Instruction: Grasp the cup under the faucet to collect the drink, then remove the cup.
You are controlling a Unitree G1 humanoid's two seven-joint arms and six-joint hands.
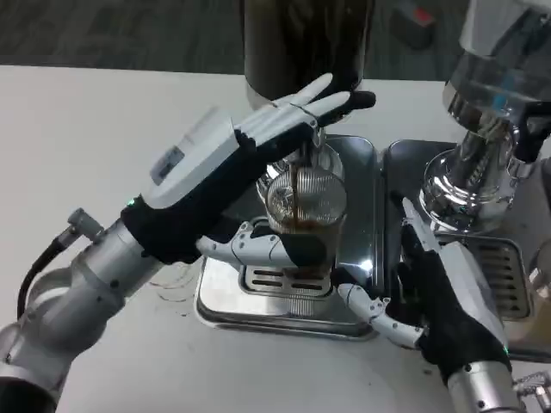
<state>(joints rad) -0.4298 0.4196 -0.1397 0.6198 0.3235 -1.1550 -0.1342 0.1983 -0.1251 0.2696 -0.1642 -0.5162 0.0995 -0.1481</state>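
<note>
A clear ribbed cup (pixel 308 200) stands on the chrome drip tray (pixel 360 232) under the faucet (pixel 303 153). A thin brown stream falls into it, and dark drink (pixel 303 225) lies in its bottom. My left hand (pixel 225 168) reaches in from the left and hovers open by the cup. Its thumb (pixel 258 250) crosses in front of the cup's near side, while its fingers (pixel 314 105) stretch past the far side by the faucet. My right hand (pixel 448 292) lies open beside the tray's right edge, fingers spread and holding nothing. Its thumb (pixel 379 311) reaches over the tray's front corner.
A dark cylindrical dispenser (pixel 301 43) rises behind the cup. To the right stands a chrome machine (pixel 486 112) with its own slotted tray (pixel 506 277). White table (pixel 95 138) stretches to the left.
</note>
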